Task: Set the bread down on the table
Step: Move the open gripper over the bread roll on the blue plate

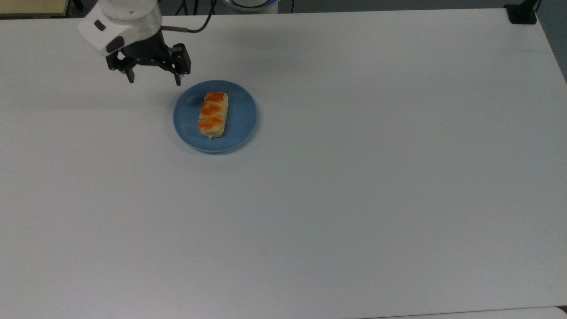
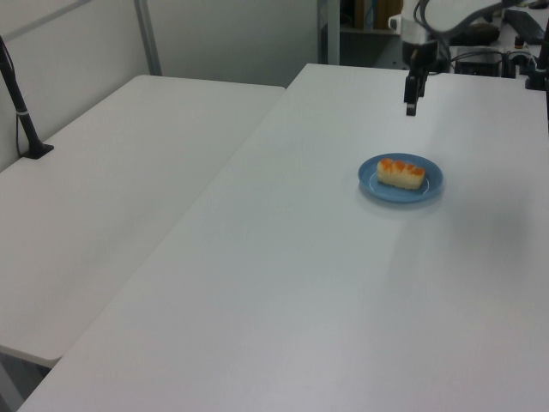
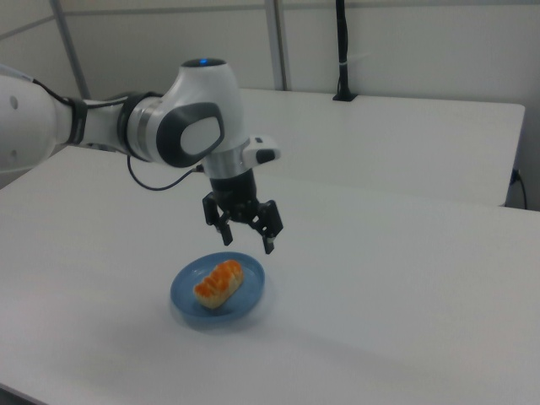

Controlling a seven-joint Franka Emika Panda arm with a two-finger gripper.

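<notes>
Overhead, pincer (image 1: 154, 81) wide apart, fingers downward, above table (image 1: 354, 177) beside plated bread (image 1: 213, 114).

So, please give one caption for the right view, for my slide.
Open hand above the bread on its blue plate.

We see a second white table (image 2: 103, 197) butted against the main one on the left view's left, a black pole (image 2: 19, 103) clamped at its far edge. Pale partition panels (image 2: 232, 39) with grey metal posts (image 2: 147, 36) close off the back. Soft, even light washes everything, and cluttered equipment (image 2: 480, 47) sits beyond.
</notes>
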